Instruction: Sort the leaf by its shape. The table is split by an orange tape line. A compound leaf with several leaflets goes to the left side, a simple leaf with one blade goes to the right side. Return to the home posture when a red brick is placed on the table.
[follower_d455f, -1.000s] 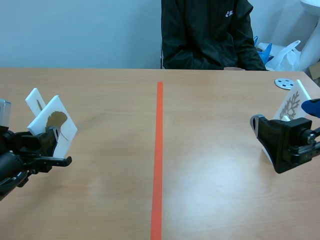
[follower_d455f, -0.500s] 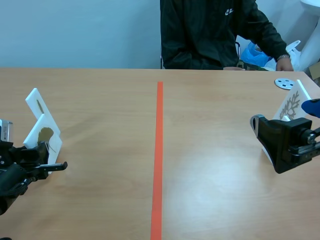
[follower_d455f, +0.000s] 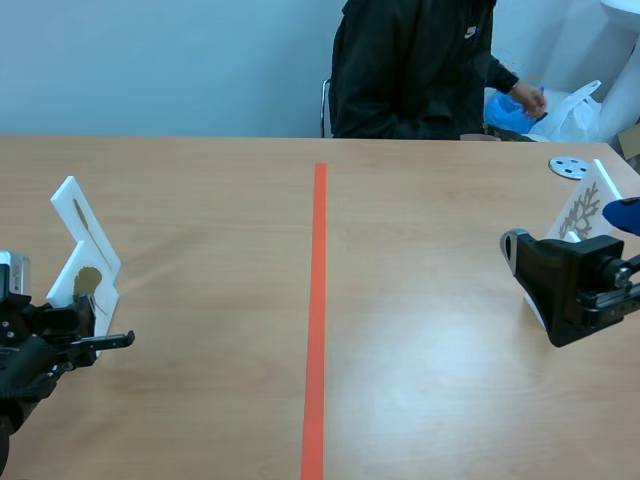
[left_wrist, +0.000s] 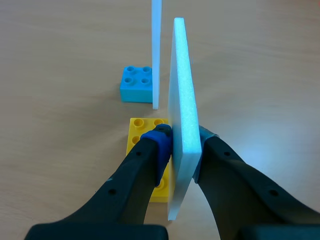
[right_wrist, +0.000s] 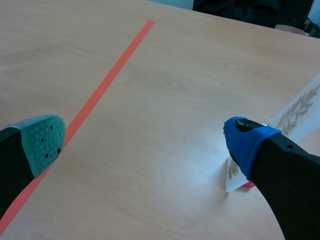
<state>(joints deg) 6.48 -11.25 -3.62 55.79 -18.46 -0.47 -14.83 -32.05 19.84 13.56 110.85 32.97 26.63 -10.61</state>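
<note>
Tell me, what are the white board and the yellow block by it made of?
The thick white flat board looks like foam board: its wide edge is matte and finely grainy. The yellow studded building block looks like hard plastic, smooth and slightly shiny, with moulded round studs on top.

Left claw (left_wrist: 182, 144): 2 thick black fingers, blue pad. Right claw (right_wrist: 145, 142): teal dotted pad, blue pad.

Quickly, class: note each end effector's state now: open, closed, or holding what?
Left end effector: closed on the white leaf card.
Right end effector: open, holding nothing.
</note>
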